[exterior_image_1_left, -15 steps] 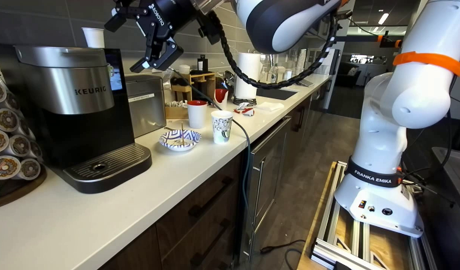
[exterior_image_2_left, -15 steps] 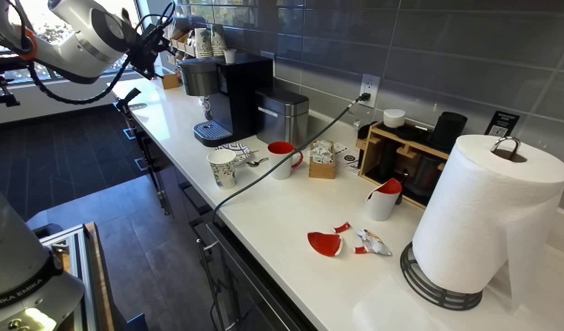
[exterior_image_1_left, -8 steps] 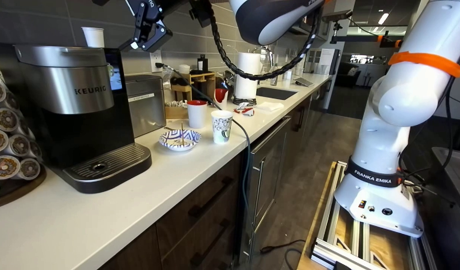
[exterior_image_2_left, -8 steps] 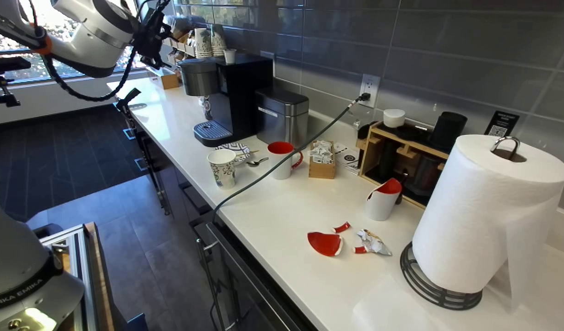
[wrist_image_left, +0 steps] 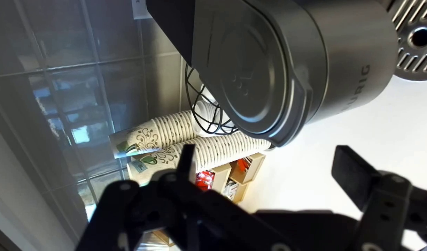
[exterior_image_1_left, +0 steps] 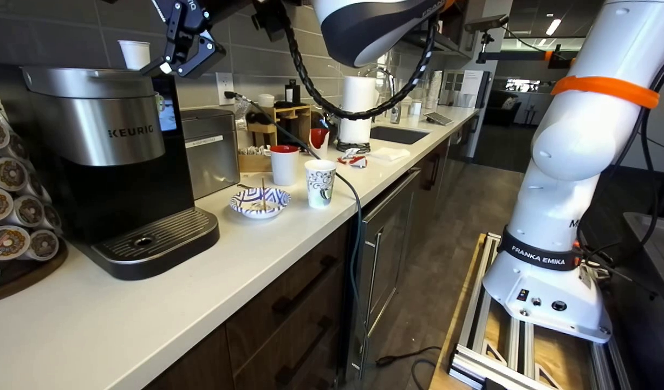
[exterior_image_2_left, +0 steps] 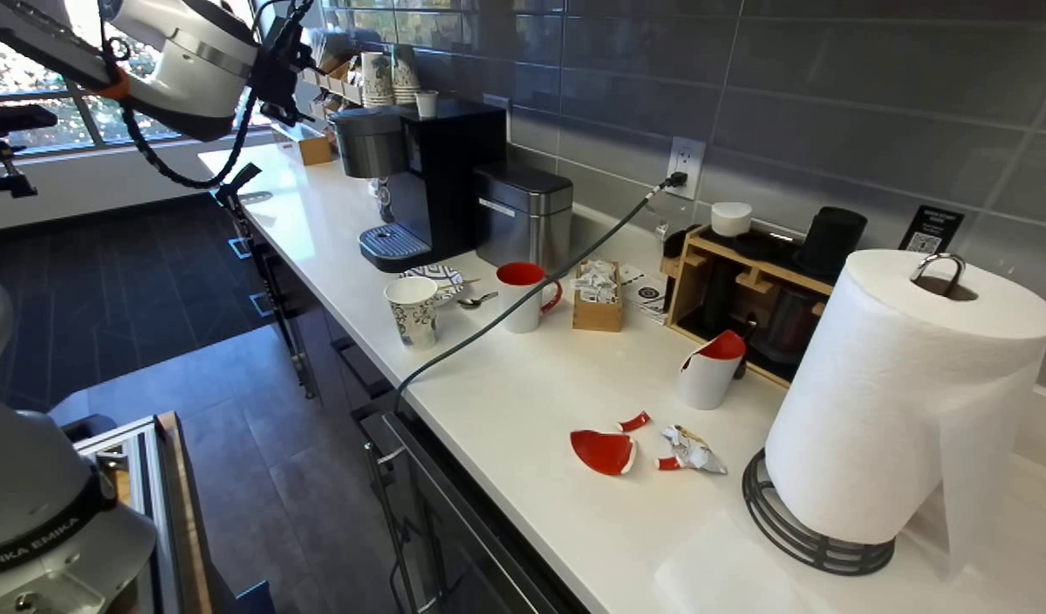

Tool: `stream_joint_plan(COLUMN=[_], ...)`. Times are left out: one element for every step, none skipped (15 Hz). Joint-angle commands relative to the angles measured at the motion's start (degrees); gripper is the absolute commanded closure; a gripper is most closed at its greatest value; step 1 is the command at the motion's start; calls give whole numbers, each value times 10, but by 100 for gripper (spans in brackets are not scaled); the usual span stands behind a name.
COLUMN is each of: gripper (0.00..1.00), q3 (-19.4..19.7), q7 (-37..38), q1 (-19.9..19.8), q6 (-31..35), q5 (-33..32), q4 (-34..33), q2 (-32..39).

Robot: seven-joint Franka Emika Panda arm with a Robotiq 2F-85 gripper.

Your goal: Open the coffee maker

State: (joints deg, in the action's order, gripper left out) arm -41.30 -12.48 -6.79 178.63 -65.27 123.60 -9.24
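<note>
Lid (wrist_image_left: 253, 75) of coffee maker (exterior_image_1_left: 96, 130) was closed; opening remained. Gripper (wrist_image_left: 264, 162) was near it, fingers (wrist_image_left: 352, 172) wide apart, held nothing.

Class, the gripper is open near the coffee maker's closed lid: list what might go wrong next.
The small white cup on top of the coffee maker could fall if the lid or gripper bumps it. With its jaws wide open, the gripper might miss the handle or slip off.
</note>
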Motion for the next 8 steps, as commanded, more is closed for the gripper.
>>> stream_joint_plan(gripper=[0,0,0,0,0,0,0,0], q3=[-30,-34,-38,-40,-41,-41,-40,-39], q7=[61,76,90,100,112,125,140,151], q1=[-36,-41,-44,-44,-44,-43,-40,-36], q6=[8,5,2,-3,-7,-10,-15,-20], q5=[-79,-100,-119,-138,-157,-176,-196,-213], q4=[-32,-41,-50,-59,-68,-76,-85,-93], q2=[36,46,57,69,80,90,100,109])
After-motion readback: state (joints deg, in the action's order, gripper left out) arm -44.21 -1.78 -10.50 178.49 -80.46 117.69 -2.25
